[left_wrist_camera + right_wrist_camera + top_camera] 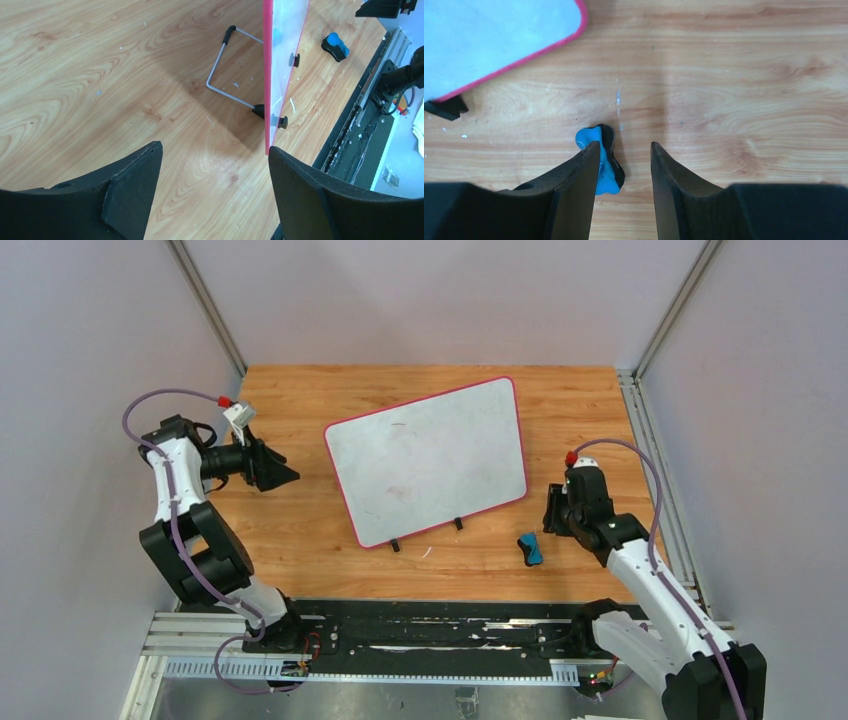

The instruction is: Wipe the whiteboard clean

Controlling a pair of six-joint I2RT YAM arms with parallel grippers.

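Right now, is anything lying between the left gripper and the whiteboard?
No. In the top view only bare wooden table separates the left gripper from the whiteboard. The blue eraser lies on the far side, near the right arm.

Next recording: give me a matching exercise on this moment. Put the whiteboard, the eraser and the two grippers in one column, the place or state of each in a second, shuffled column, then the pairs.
Column one
1. whiteboard
2. eraser
3. left gripper
4. right gripper

Column two
A. open and empty, just beside the small blue thing on the table
B. propped at a tilt mid-table, pink-red rim
C. open and empty, off the board's left edge
D. blue and black, lying flat near the board's right front corner

Pairs: 1-B, 2-D, 3-C, 4-A
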